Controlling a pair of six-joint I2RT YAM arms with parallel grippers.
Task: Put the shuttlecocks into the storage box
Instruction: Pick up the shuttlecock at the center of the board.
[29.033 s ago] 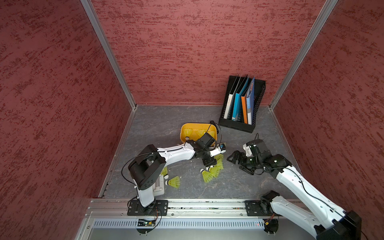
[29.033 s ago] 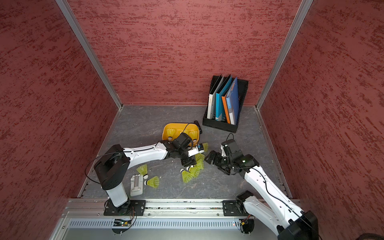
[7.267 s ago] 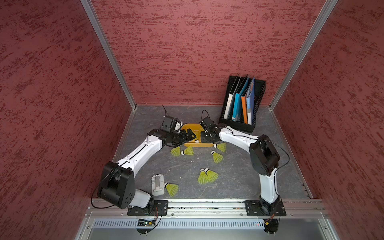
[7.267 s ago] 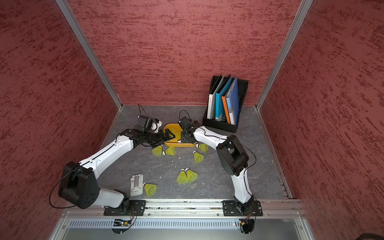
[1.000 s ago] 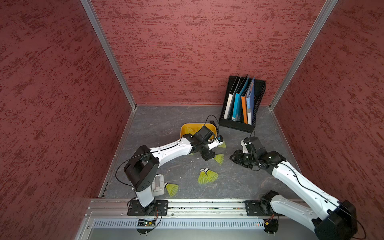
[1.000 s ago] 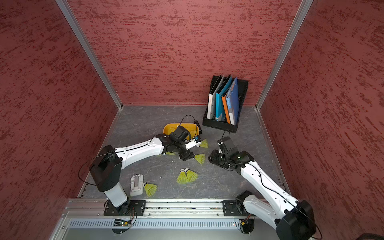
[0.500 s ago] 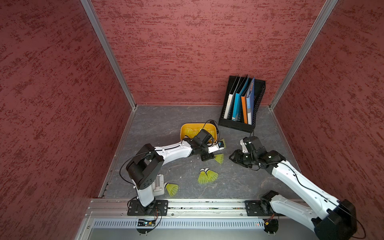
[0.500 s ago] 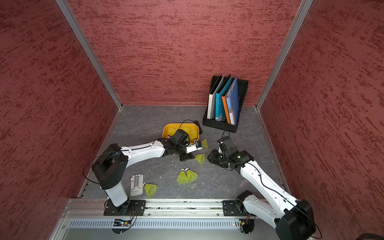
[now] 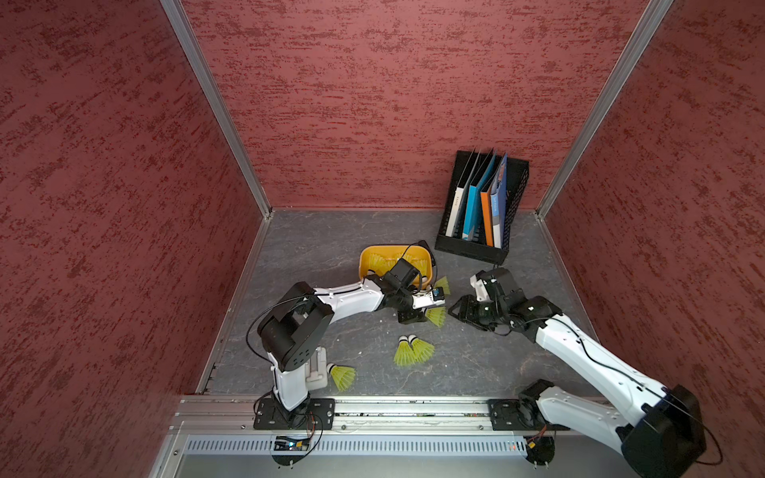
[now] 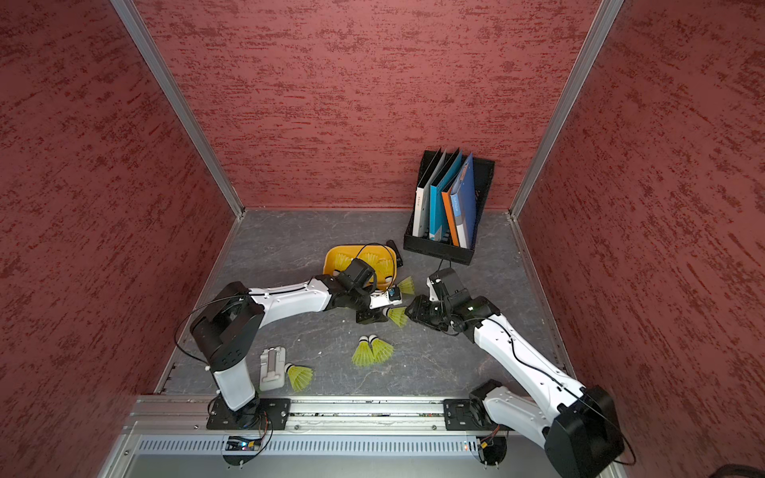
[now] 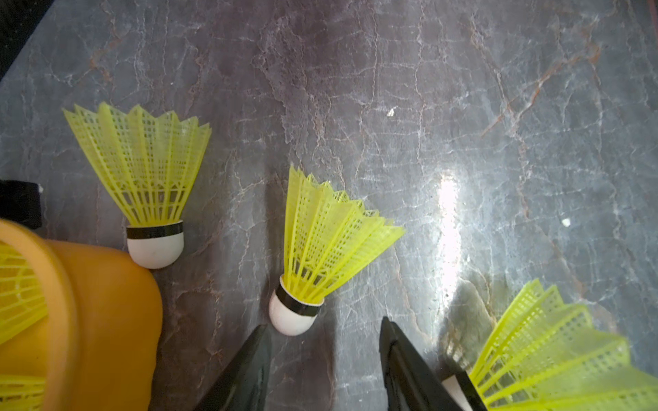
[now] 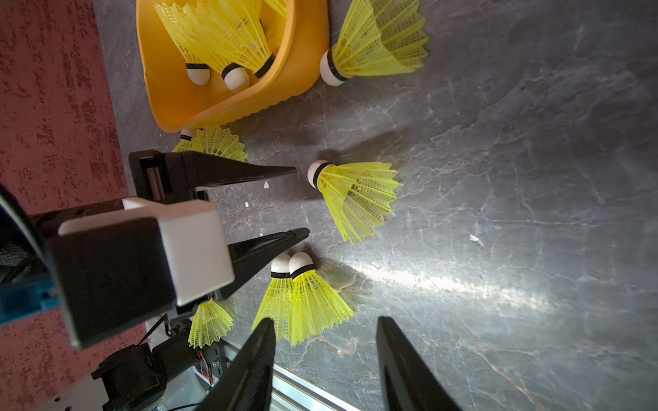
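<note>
Left fingers (image 11: 245, 370) stand apart with nothing between them, low over the surface (image 11: 463, 106). The right fingers (image 12: 402, 366) are likewise spread and empty.

The shuttlecock (image 11: 331, 242) we are after lies on its side just right of the left tips. Its long axis runs roughly left to right. The white cork (image 11: 292, 316) points back at us and the skirt (image 12: 359, 199) flares away toward the right arm. The cork sits just beyond the gap and off centre, closer to the far finger, the one on the box side.

In both top views the right fingers are near the skirt end (image 9: 435, 316) (image 10: 398, 316), but we judge the left arm better placed, since it meets the narrow, firm end first. The move likely calls for a small shift toward the far side to centre the cork, a short advance, then closing across it.

The storage box (image 9: 364, 265) lies just beyond the left wrist and already holds several shuttlecocks (image 12: 220, 39). Others remain out on the surface: one at the box's right corner (image 9: 442, 284), a pair (image 9: 414, 351) lying nearer, and one by the left arm's base (image 9: 342, 377).
</note>
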